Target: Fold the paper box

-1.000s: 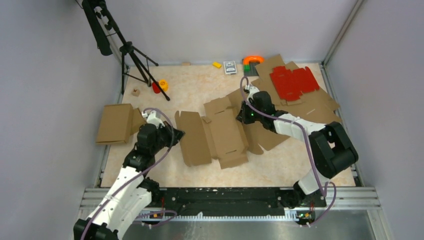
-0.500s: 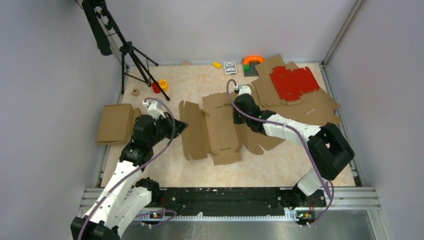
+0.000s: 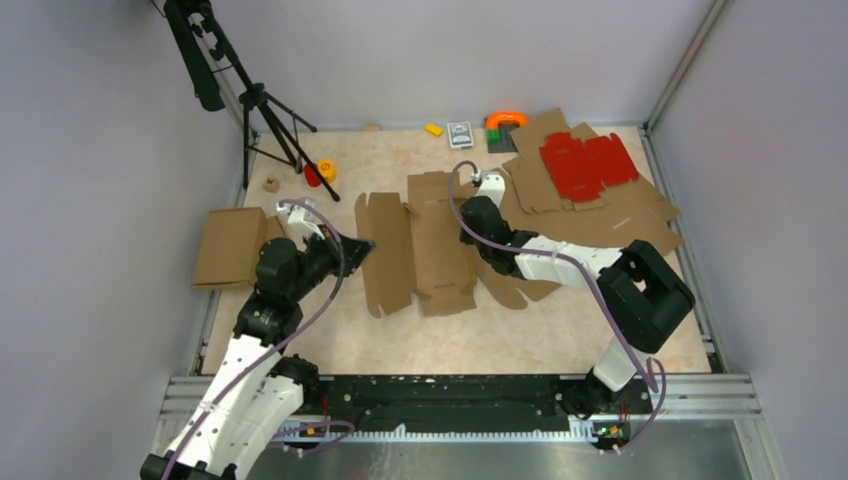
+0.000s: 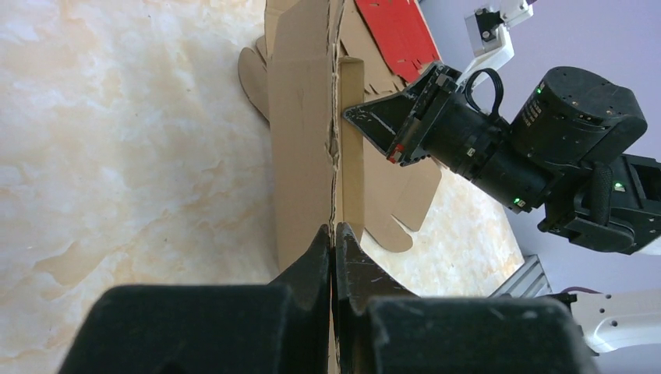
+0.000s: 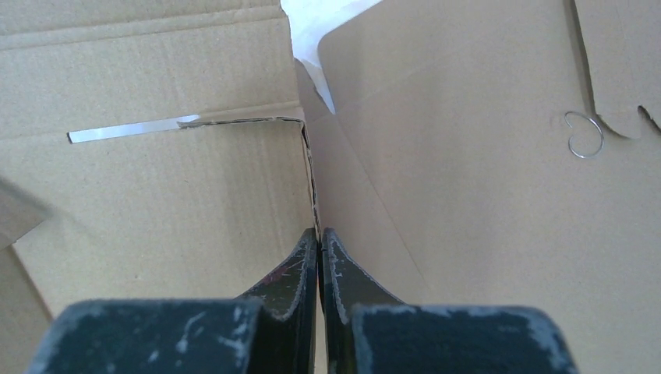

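Now: left gripper (image 4: 334, 236) pinching paper box (image 4: 300, 125) flap edge, right gripper (image 5: 320, 238) pinching opposite edge. Grip firm, raise both sides evenly, bend along creases ahead of fingertips.

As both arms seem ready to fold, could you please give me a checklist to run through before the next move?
1. Left tool pinched on the near-left edge of the paper box: ok.
2. Right tool pinched on a flap edge on the box's opposite side: ok.
3. Box folded into shape: not ok; the panels lie mostly open, with only one part raised between the tools.
4. Red sheet apart from the box: ok.
5. Box's right tabs free of the cardboard pile: cannot tell; the right arm hides that spot.
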Robot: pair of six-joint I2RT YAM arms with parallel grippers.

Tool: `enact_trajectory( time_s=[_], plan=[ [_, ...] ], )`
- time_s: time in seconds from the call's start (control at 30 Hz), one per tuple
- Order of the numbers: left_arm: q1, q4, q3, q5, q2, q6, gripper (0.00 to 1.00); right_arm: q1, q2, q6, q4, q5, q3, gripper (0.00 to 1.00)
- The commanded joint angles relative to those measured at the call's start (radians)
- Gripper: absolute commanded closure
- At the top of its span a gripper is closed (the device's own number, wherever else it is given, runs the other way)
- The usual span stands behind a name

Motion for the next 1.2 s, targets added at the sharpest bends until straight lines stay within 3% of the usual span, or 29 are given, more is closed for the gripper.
enact_trajectory(
  time_s=[0.0, 0.13, 0.3, 0.4, 0.6, 0.8, 1.0, 1.17],
  plan=[
    [-0.006, 0.125, -0.017, 0.039, -0.027, 0.055, 1.0, 0.015, -0.036, 0.033, 0.281, 0.042, -0.028, 1.0],
    [-0.007, 0.122, -0.008, -0.014, -0.017, 0.119, 1.0, 0.054, 0.004, -0.048, 0.37, 0.132, 0.0, 1.0],
    [-0.034, 0.184, -0.057, -0.107, -0.012, 0.121, 1.0, 0.088, 0.028, -0.185, 0.602, 0.164, -0.066, 1.0],
    [-0.104, 0.282, -0.126, -0.152, -0.02, 0.173, 1.0, 0.091, 0.047, -0.233, 0.721, 0.144, -0.123, 1.0],
    [-0.356, 0.389, -0.22, -0.46, -0.05, 0.369, 1.0, 0.12, 0.094, -0.341, 1.049, 0.136, -0.274, 1.0],
    [-0.404, 0.448, -0.295, -0.459, -0.078, 0.38, 1.0, 0.133, 0.114, -0.363, 1.228, 0.082, -0.389, 1.0],
    [-0.409, 0.412, -0.338, -0.415, -0.142, 0.354, 1.0, 0.159, 0.082, -0.407, 1.212, 0.086, -0.437, 0.91],
    [-0.411, 0.382, -0.382, -0.377, -0.217, 0.303, 1.0, 0.159, 0.015, -0.364, 1.074, 0.059, -0.446, 0.9]
  ],
)
